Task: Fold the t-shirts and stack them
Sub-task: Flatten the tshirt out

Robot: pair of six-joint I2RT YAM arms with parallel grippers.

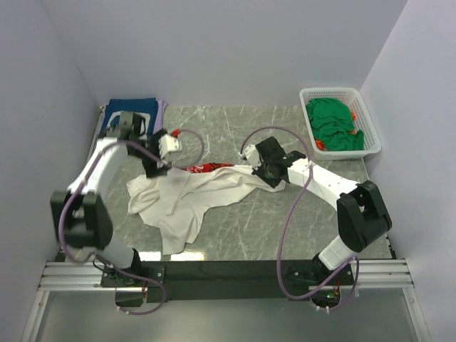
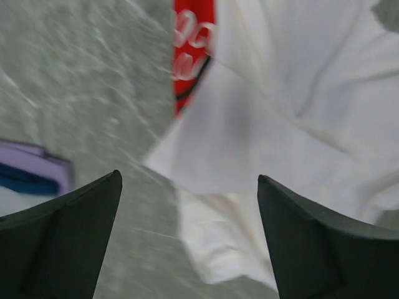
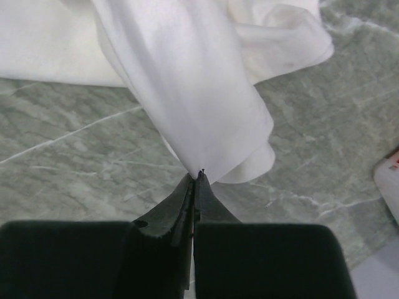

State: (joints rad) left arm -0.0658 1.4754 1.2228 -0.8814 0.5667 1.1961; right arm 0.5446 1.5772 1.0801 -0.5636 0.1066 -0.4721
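A large white t-shirt (image 1: pixel 189 199) with a red print (image 1: pixel 208 168) lies crumpled on the marble table (image 1: pixel 285 221), left of centre. My left gripper (image 1: pixel 158 168) hovers over its back-left edge, jaws wide open; in the left wrist view the white cloth (image 2: pixel 262 118) and red lettering (image 2: pixel 192 43) lie below the gripper (image 2: pixel 189 175), and nothing is pinched. My right gripper (image 3: pixel 199 174) is shut on a bunched fold of the white t-shirt (image 3: pixel 187 81) at its right end (image 1: pixel 260 171). A folded navy t-shirt (image 1: pixel 134 108) sits at the back left. Green t-shirts (image 1: pixel 333 125) fill the basket.
The white lattice basket (image 1: pixel 331 92) stands at the back right against the wall. A lilac cloth edge (image 2: pixel 37 163) lies under the navy shirt, close to the left gripper. Walls close in the table on the left, back and right.
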